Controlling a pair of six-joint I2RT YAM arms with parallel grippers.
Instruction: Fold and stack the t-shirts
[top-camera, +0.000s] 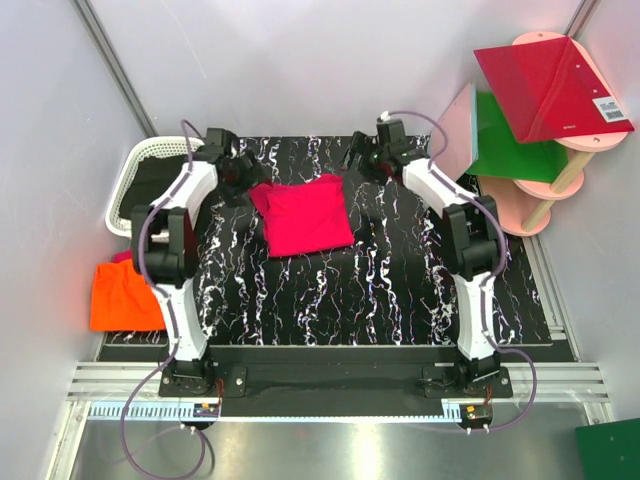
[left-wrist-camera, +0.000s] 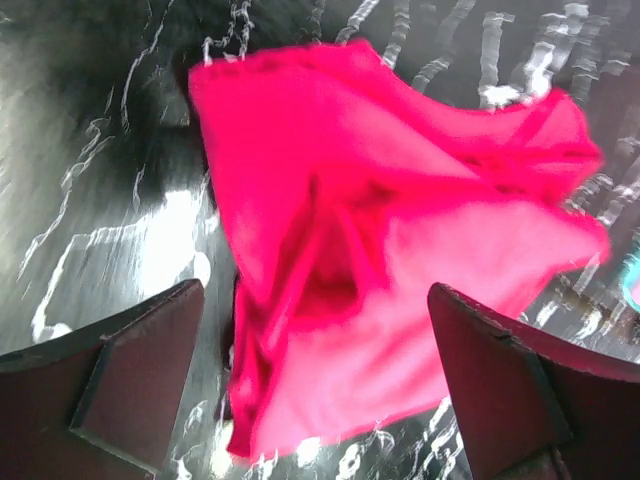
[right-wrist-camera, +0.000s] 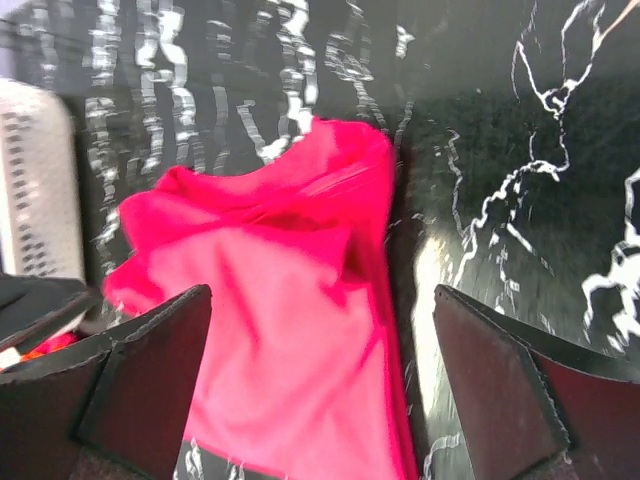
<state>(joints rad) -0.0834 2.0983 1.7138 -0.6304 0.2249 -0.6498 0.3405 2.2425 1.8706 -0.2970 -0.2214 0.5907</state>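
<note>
The hot pink t-shirt (top-camera: 303, 216) lies folded into a rough rectangle on the black marbled mat (top-camera: 380, 280), near its far edge. It fills the left wrist view (left-wrist-camera: 390, 260) and the right wrist view (right-wrist-camera: 280, 330). My left gripper (top-camera: 243, 180) hangs open and empty just left of the shirt's far left corner. My right gripper (top-camera: 358, 160) hangs open and empty just right of its far right corner. Both sit above the cloth without holding it. The bright orange t-shirt (top-camera: 122, 294) lies folded on the mat's left end.
A white basket (top-camera: 140, 170) stands at the far left behind the left arm. A pink tiered stand (top-camera: 545, 180) with stiff red (top-camera: 550, 90) and green (top-camera: 510, 140) panels is at the far right. A green panel (top-camera: 610, 450) lies at the near right corner.
</note>
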